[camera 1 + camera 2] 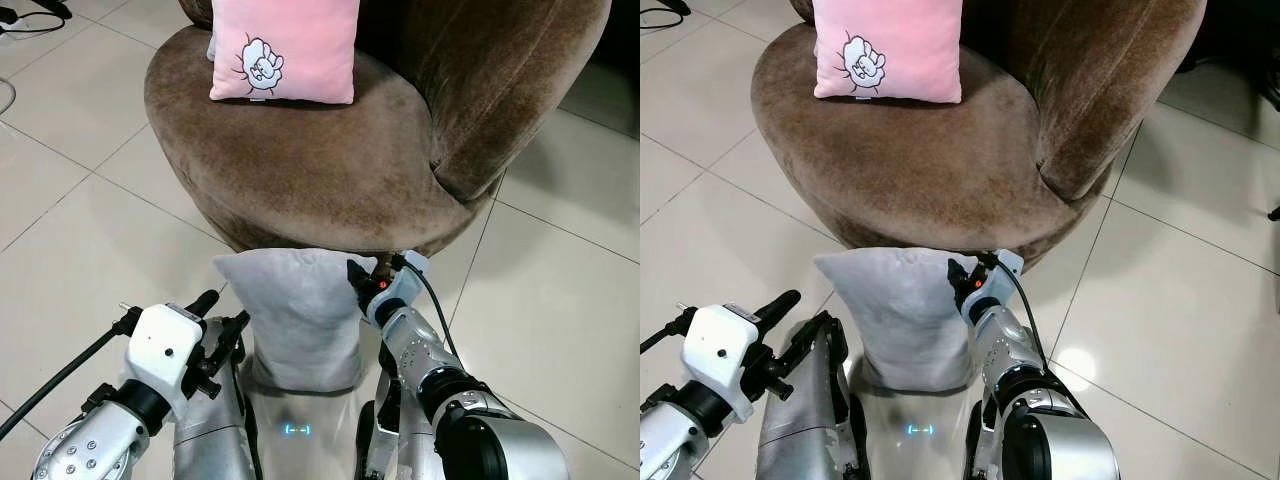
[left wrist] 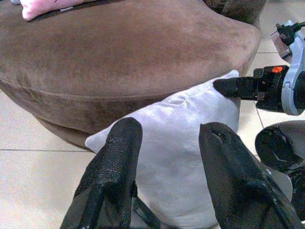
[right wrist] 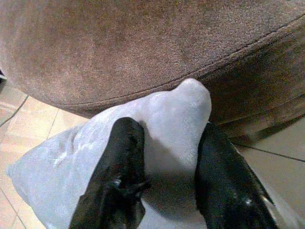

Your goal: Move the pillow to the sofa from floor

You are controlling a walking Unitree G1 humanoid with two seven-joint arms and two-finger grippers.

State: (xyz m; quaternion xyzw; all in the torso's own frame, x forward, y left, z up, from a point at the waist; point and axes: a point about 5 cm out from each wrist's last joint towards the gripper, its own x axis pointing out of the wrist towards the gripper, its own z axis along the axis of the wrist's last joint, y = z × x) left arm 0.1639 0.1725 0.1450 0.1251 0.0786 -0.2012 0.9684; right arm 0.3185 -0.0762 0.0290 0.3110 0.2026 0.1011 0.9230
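The grey pillow (image 1: 295, 315) stands upright between my two arms, just in front of the base of the brown sofa (image 1: 330, 160). My right gripper (image 3: 167, 129) is shut on the pillow's upper right corner, with one black finger on each side of the fabric. My left gripper (image 2: 171, 129) is open beside the pillow's left edge, its fingers (image 2: 119, 157) spread and pointing at the grey cloth without pinching it. The pillow's lower edge is in plain view.
A pink pillow (image 1: 285, 45) with a cartoon print leans on the back of the sofa seat. The bare front of the seat (image 1: 930, 170) lies just beyond the grey pillow. Light floor tiles (image 1: 560, 300) surround the sofa. Black cables (image 1: 30, 15) lie far left.
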